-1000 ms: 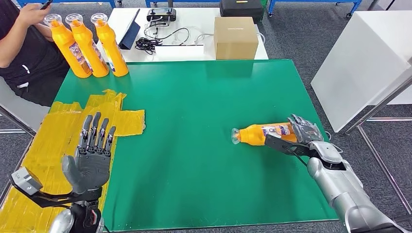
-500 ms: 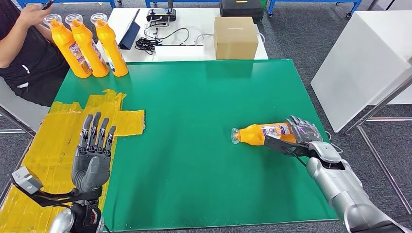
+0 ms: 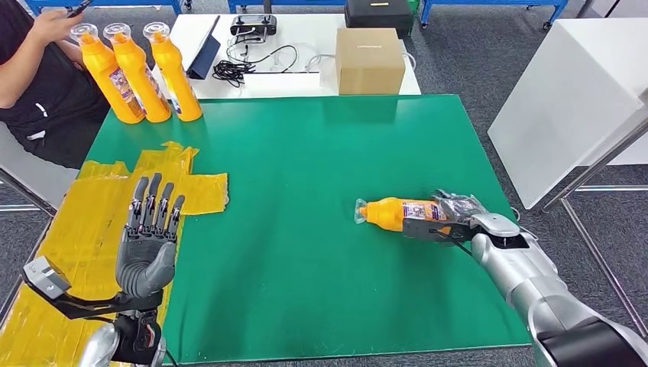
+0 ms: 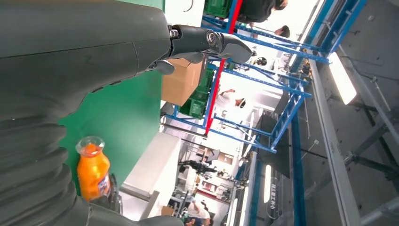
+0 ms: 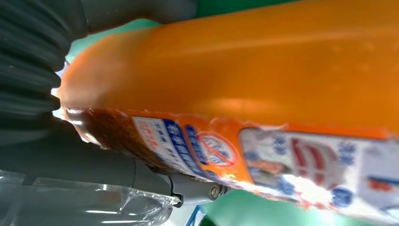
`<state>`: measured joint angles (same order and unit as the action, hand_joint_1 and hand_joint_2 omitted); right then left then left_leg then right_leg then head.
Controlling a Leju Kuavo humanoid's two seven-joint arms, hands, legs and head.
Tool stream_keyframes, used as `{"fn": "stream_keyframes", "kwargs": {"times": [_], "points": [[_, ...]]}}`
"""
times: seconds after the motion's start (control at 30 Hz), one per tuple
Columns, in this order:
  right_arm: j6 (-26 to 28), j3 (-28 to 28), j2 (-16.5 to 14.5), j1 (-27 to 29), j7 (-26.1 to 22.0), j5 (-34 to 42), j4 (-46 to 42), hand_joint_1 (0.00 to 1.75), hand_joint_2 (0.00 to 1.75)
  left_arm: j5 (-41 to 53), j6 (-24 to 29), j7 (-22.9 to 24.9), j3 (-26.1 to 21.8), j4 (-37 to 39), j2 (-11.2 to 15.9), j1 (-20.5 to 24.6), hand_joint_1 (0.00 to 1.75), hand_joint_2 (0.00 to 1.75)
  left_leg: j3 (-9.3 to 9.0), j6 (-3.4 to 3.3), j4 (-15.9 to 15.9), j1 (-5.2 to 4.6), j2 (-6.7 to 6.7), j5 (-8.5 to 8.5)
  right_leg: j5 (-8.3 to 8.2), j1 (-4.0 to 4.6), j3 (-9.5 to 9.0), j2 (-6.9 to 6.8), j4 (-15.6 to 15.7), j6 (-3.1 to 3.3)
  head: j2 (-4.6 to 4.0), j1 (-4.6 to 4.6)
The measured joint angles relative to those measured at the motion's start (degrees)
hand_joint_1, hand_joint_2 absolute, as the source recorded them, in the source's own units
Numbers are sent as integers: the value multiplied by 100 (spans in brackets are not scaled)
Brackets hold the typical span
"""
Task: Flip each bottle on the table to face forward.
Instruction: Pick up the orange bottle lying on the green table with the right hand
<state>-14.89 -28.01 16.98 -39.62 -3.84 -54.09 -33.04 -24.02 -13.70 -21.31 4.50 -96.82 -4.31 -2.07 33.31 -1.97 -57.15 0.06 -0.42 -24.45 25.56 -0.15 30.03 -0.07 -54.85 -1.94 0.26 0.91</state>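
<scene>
From the head view I have the right hand wrapped around the base end of the bottle, which lies on its side on the green desk, toward the right edge, its clear cap pointing to the left. The wrist camera on that arm is pressed close to it: the orange body and the printed label fill the picture, with the thick grey thumb under the bottle, so I read the grip as firm. My left hand is raised over the near left part of the desk, palm toward me, fingers straight and apart, holding nothing; below and behind it is a patch of yellow sheet covering that corner. From the left wrist camera I can also see the lying bottle far across the green surface. At the far left corner three more bottles stand upright in a tight row, touching or nearly so. A person in dark clothes sits just beside them, off the desk. Beyond the far edge a white table carries a cardboard box and some cables.
</scene>
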Motion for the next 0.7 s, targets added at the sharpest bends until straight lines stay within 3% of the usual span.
{"fn": "stream_keyframes", "kwargs": {"times": [0.27,0.4,0.6,0.7], "points": [[-208,-343,-59,-259,58,183,275,175,175,-120,59,51,79,96,74,163,0,175,-20,0,0,1,0,0,0,0,-20,0,0,0,0,0],[-217,-430,-59,-291,59,225,318,175,175,-139,63,50,104,122,106,182,0,0,-21,0,-1,1,-2,0,0,1,-20,0,0,0,0,0],[-28,-490,-64,-280,125,488,353,175,175,-159,103,50,152,159,137,217,0,0,-20,0,0,1,-1,0,0,2,-23,0,0,0,0,1],[655,-395,-144,-97,179,927,202,175,175,-76,271,87,153,147,140,188,0,131,-18,0,2,1,-1,0,0,5,-27,1,0,0,0,1]]}}
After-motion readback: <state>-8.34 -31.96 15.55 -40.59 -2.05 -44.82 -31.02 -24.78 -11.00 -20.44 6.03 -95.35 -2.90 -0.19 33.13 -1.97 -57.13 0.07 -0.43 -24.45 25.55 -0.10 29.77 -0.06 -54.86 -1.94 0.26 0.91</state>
